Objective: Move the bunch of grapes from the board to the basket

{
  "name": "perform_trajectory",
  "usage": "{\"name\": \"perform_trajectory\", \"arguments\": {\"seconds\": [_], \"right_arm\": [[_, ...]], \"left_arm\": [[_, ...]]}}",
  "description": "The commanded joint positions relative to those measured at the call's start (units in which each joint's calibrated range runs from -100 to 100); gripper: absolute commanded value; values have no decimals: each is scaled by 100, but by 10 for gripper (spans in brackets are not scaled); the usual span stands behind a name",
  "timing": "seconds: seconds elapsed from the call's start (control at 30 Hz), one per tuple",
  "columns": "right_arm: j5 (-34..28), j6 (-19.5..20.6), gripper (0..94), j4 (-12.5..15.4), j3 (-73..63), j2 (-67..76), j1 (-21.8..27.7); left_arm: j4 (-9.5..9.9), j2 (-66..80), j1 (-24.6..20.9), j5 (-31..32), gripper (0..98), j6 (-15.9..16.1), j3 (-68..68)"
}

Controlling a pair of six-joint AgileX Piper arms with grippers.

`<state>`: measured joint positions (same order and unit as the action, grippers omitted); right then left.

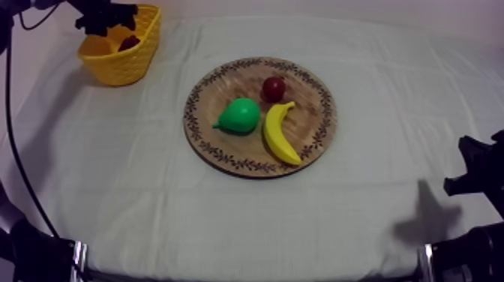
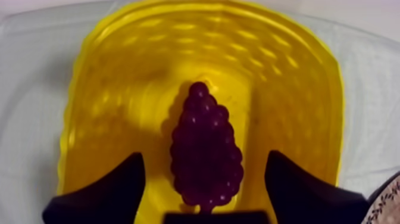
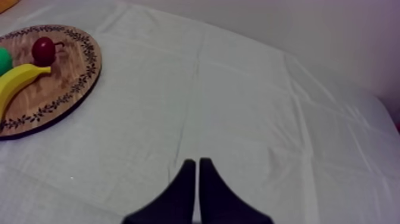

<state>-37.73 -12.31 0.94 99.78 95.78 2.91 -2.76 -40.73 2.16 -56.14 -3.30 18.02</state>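
The purple bunch of grapes (image 2: 205, 149) lies on the floor of the yellow basket (image 2: 119, 89), stem end toward the camera. My left gripper (image 2: 205, 156) hangs open just above it, its black fingers (image 2: 104, 196) wide apart on either side and clear of the grapes. From above, the left gripper (image 1: 105, 18) hovers over the basket (image 1: 124, 69) at the far left, where a dark bit of the grapes (image 1: 129, 43) shows. My right gripper (image 3: 197, 179) is shut on nothing over bare cloth and rests low at the right (image 1: 472, 172).
The round wooden board (image 1: 217, 90) sits mid-table with a green pear (image 1: 240, 115), a banana (image 1: 279, 132) and a small red fruit (image 1: 273, 88) on it. Beyond the right gripper lie the board (image 3: 65, 83), banana (image 3: 18, 80) and red fruit (image 3: 43, 50).
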Motion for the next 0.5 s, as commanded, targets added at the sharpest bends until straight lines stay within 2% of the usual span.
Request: {"name": "perform_trajectory", "arguments": {"seconds": [0.0, 0.17, 0.37, 0.47], "right_arm": [[-1, -2, 3, 1, -1, -2, 0], [-1, -2, 3, 1, -1, -2, 0], [-1, -2, 3, 1, -1, -2, 0], [-1, -2, 3, 1, -1, -2, 0]], "left_arm": [[-8, 111, 5, 74, 713, 11, -150], [-29, 644, 24, 466, 569, 31, -926], [-57, 1655, 90, 1071, 221, 56, -2289], [-48, 2261, 165, 1297, 88, 84, -2991]]}}
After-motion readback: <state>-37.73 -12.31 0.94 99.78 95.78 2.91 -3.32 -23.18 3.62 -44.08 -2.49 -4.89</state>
